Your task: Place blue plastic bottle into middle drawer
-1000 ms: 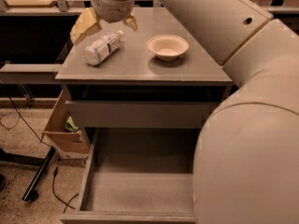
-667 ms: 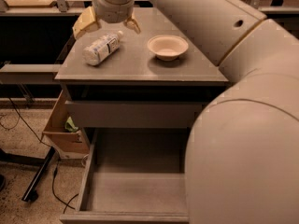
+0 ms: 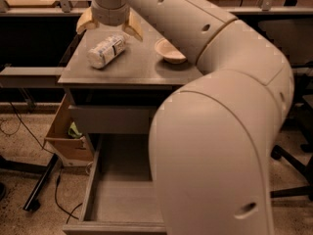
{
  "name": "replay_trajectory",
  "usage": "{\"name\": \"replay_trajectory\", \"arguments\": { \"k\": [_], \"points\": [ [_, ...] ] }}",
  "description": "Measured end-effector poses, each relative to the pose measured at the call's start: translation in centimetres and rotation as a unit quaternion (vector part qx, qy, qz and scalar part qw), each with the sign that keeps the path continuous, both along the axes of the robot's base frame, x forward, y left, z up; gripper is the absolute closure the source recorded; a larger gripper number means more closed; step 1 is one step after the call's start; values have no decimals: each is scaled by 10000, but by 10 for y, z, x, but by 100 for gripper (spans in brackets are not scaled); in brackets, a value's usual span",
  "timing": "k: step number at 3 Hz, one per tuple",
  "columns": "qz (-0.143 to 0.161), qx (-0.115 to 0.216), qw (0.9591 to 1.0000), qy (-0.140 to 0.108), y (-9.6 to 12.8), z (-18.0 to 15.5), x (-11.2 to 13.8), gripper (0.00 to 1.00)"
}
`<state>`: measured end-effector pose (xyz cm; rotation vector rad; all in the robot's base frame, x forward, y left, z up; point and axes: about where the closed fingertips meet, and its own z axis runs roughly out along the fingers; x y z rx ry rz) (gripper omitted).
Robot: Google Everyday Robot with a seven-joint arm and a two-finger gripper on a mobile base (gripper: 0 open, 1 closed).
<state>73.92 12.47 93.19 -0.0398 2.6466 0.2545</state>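
The blue plastic bottle (image 3: 106, 50) lies on its side on the grey cabinet top (image 3: 132, 70), white cap toward the back right. My gripper (image 3: 108, 27) hangs open just above and behind the bottle, its two beige fingers (image 3: 86, 22) spread to either side, holding nothing. The middle drawer (image 3: 122, 195) is pulled open below, its flat grey floor bare; my arm (image 3: 220, 131) hides its right part.
A beige bowl (image 3: 169, 51) sits on the cabinet top to the right of the bottle. The upper drawer (image 3: 112, 119) is shut. A cardboard box (image 3: 66, 136) stands on the floor at the cabinet's left, next to cables and a black stand leg (image 3: 41, 187).
My arm now covers more of the cabinet's right side. My gripper stays above the bottle, which has not moved.
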Motion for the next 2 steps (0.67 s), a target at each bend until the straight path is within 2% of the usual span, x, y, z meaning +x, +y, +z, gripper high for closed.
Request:
{"name": "replay_trajectory", "arguments": {
  "k": [1, 2],
  "points": [
    [-693, 143, 9971, 273, 23, -13, 18, 0],
    [-997, 279, 9939, 375, 56, -22, 33, 0]
  ]
}}
